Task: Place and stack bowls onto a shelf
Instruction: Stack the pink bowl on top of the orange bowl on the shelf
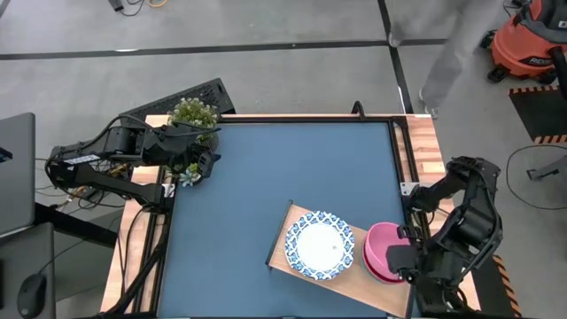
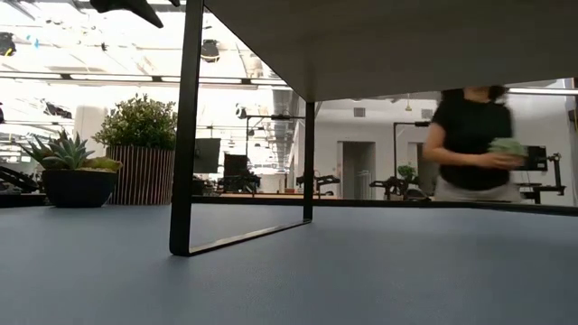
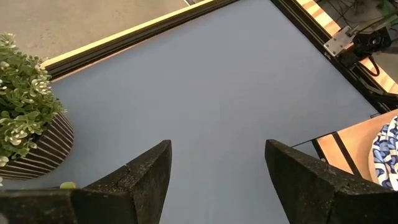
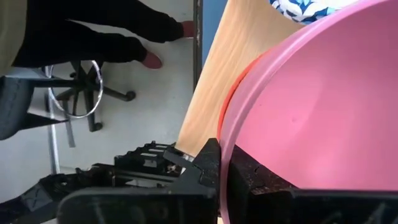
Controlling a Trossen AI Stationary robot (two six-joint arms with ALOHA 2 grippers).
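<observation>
A pale wooden shelf [image 1: 288, 232] stands on black legs [image 2: 181, 135] on the blue table, near the right front. A white plate with a blue patterned rim [image 1: 319, 245] sits on the shelf. My right gripper [image 1: 404, 258] is shut on a pink bowl [image 1: 383, 252] at the shelf's right end. A red rim [image 4: 231, 94] shows just under the pink bowl. My left gripper [image 3: 217, 180] is open and empty over the table's far left, beside the plants; it also shows in the high view [image 1: 210, 164]. My right gripper pinches the pink bowl's rim [image 4: 222, 163] on the side toward the table's right edge, one finger [image 4: 205, 163] outside the wall and one [image 4: 255, 177] inside. The fingers come from the table's right. I cannot tell whether the bowl rests on the red one.
A potted green plant [image 1: 193, 113] and a small succulent [image 1: 189, 175] stand at the table's far left corner. A person [image 2: 474, 140] stands beyond the table, holding something green. Bare blue tabletop [image 1: 283, 168] lies between the plants and the shelf.
</observation>
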